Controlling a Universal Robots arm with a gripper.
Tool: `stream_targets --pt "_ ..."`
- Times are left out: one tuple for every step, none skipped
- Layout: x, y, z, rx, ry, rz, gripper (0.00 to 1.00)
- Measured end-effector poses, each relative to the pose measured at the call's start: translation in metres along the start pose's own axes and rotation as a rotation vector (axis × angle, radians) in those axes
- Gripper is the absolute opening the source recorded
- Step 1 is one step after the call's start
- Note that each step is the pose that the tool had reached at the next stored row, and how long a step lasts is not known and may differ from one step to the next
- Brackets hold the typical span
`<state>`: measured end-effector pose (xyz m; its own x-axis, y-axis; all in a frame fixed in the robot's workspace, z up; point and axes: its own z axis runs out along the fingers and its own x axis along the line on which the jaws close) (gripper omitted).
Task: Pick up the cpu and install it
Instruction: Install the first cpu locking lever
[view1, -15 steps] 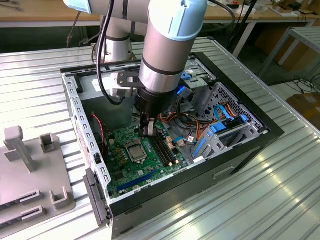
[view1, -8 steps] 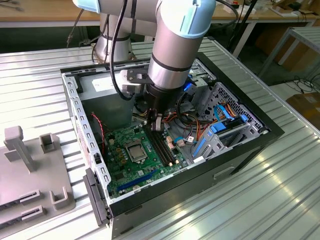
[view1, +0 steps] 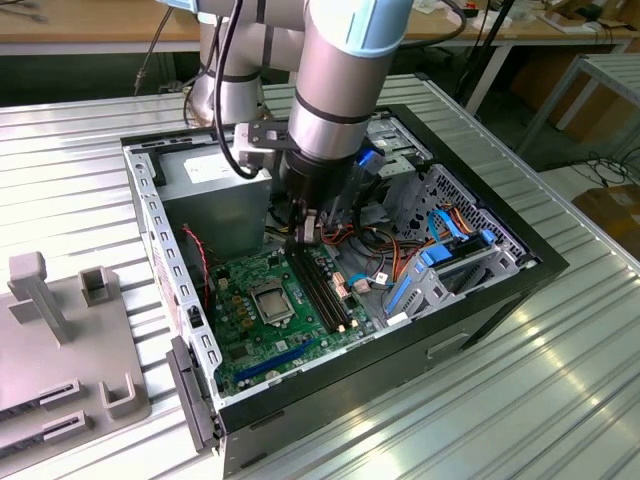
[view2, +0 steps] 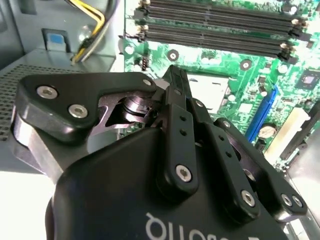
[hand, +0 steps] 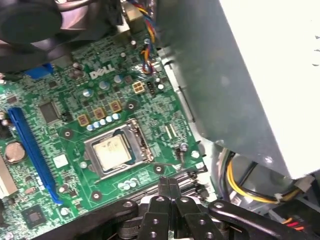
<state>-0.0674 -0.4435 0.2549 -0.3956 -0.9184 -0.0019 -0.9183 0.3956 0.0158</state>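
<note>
Tabletop: ribbed, brushed silver metal tabletop with long parallel grooves, carrying the open case.
Case: black steel computer case lying on its side, lid off, with perforated grey inner walls.
Arm: thick silver cylindrical robot arm with pale blue joint caps, reaching down into the case.
Holder: matte grey plastic block fixture with upright posts and slots, at the exterior view's left, close beside the case.
Board: glossy green motherboard on the case floor, dotted with small round capacitors.
Slots: long black memory slots just beside the socket.
Claw: black jointed metal claw, its fingers pressed together with nothing between them, hanging over the memory slots.
Cpu: small flat square cpu with a dull grey metal top, seated inside the shiny metal socket frame on the board, apart from the claw.
</note>
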Motion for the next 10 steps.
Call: stream_targets --pt "-0.0018 -0.0003 -0.0002 0.0001 -0.0002 0.0 0.11" --pt "-0.0043 -0.0004 -0.0004 0.0001 -0.0003 0.0 0.11" --pt "-0.0063 -0.0003 -0.0007 0.0001 -0.0002 0.0 0.11" --pt "-0.0092 -0.0003 -0.0009 0.0001 -0.0002 0.0 0.11" --pt "-0.0114 -0.0002 -0.0009 0.0001 -0.0002 0.0 0.11" --pt "-0.0135 0.0004 -0.0009 0.0 -0.0001 0.0 0.11" --pt "-0.0146 0.0008 -0.0008 0.0 -0.0004 0.0 0.11" --pt "-0.0162 0.0015 -0.0006 -0.0002 -0.0009 0.0 0.11" --pt "-0.0172 0.0019 -0.0005 -0.0004 -0.0012 0.0 0.11" --pt "-0.018 0.0023 -0.0003 -0.0005 -0.0017 0.0 0.11"
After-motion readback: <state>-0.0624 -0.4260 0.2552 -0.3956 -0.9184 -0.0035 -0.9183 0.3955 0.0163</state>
